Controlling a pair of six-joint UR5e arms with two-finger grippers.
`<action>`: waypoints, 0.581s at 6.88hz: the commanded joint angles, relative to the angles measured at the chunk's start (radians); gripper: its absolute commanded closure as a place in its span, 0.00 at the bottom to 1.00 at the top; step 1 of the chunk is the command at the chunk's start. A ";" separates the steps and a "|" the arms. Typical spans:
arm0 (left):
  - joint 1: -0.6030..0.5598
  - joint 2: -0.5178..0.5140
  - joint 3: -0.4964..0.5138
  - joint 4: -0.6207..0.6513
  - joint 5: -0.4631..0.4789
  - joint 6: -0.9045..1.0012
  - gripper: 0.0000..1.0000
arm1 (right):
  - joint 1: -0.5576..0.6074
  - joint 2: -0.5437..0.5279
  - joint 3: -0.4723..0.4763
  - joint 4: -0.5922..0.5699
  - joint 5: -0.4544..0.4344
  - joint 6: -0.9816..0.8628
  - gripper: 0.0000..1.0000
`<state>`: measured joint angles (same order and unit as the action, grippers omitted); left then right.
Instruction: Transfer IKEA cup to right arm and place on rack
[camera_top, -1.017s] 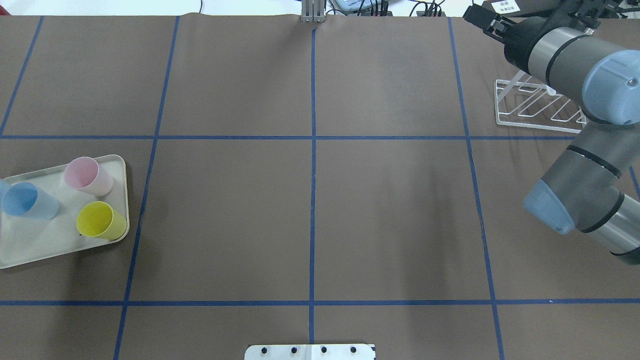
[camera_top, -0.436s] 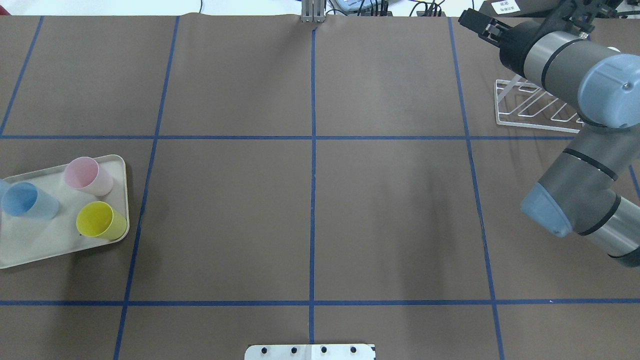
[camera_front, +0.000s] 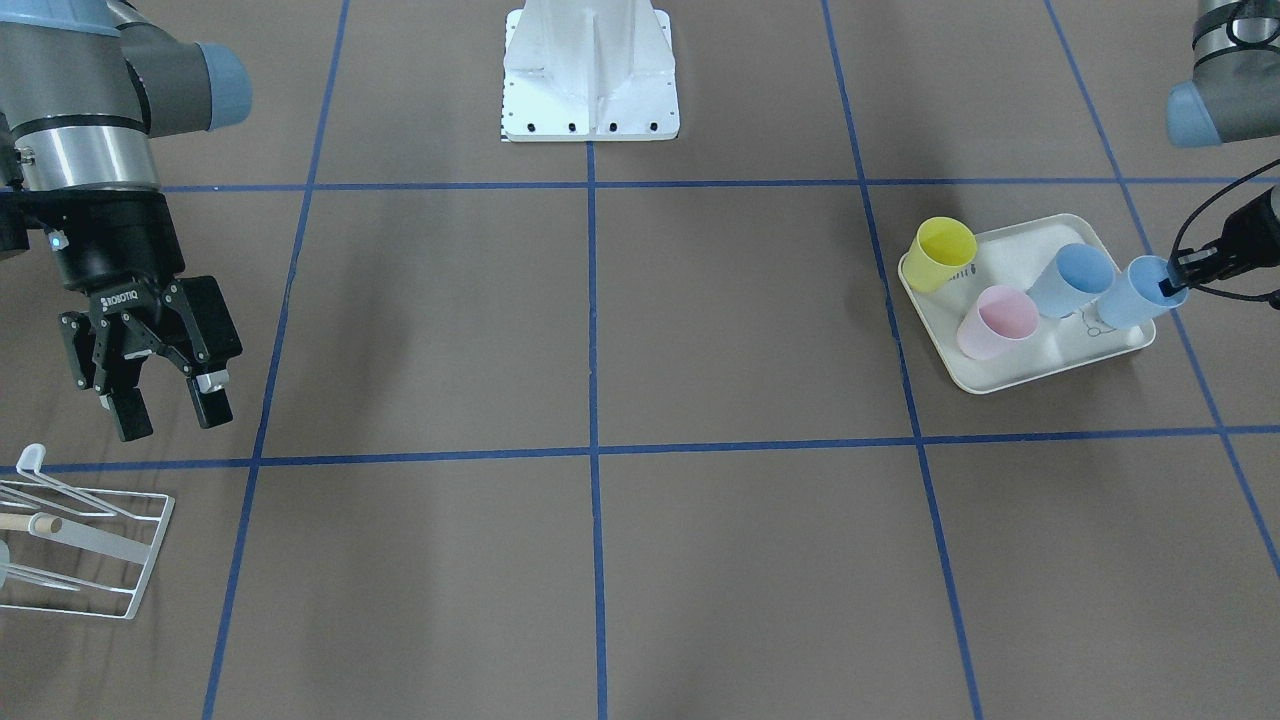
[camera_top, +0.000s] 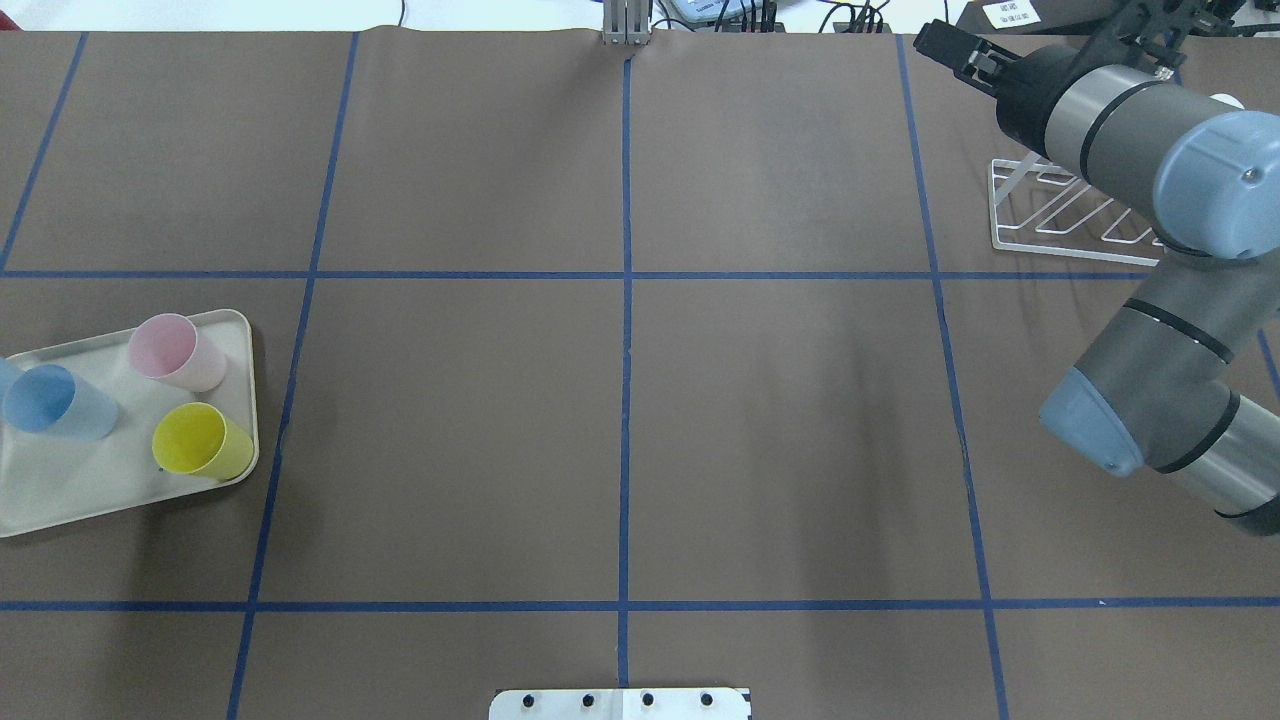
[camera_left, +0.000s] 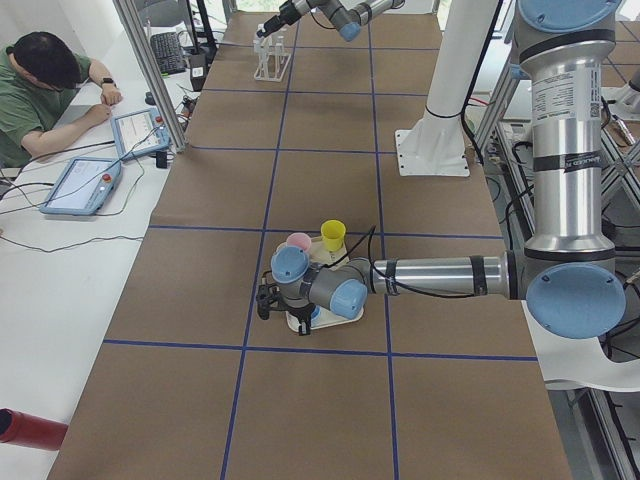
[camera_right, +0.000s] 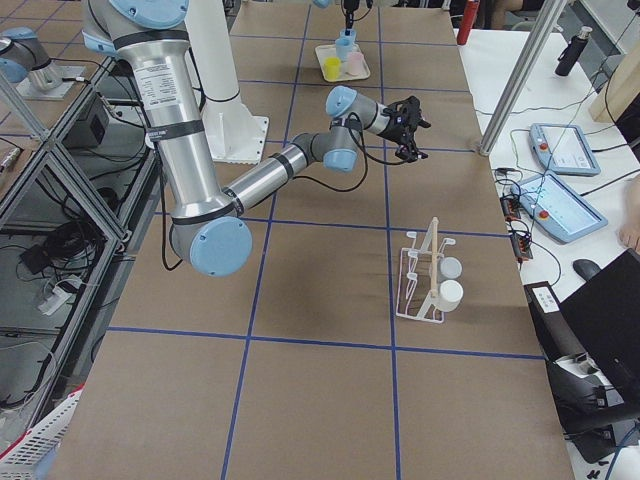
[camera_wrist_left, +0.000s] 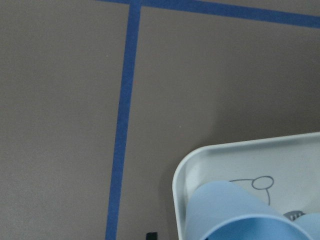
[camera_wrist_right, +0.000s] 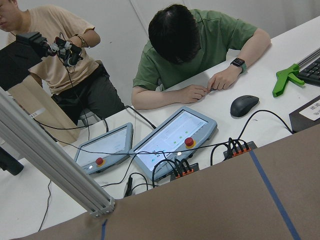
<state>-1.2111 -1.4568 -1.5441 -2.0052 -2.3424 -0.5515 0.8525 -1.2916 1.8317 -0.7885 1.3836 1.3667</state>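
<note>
Touching rim of outer blue cup (camera_front: 1128, 300) on tray (camera_front: 1010, 378): left tool (camera_front: 1166, 287).

The brown table (camera_top: 450, 400) bears a cream tray (camera_top: 60, 490) and a white wire rack (camera_top: 1065, 215).

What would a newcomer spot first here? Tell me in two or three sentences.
The bright cups catch the eye: a yellow cup, a pink cup and a blue cup on a cream tray at the robot's left end of the table. A second blue cup is at the tray's outer edge, with the left gripper at its rim. At the other end, the right gripper hangs open above the table, near a white wire rack.
</note>
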 joint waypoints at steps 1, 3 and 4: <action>-0.002 0.013 -0.013 -0.014 -0.009 0.001 1.00 | -0.001 0.000 0.003 0.000 0.000 0.000 0.01; -0.086 0.009 -0.042 0.002 -0.026 0.005 1.00 | -0.001 -0.002 0.000 0.000 0.002 -0.001 0.00; -0.131 0.003 -0.069 0.076 -0.059 0.013 1.00 | -0.001 -0.003 0.001 0.002 0.006 -0.001 0.00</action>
<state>-1.2855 -1.4492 -1.5864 -1.9877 -2.3716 -0.5453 0.8514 -1.2933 1.8323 -0.7881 1.3858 1.3658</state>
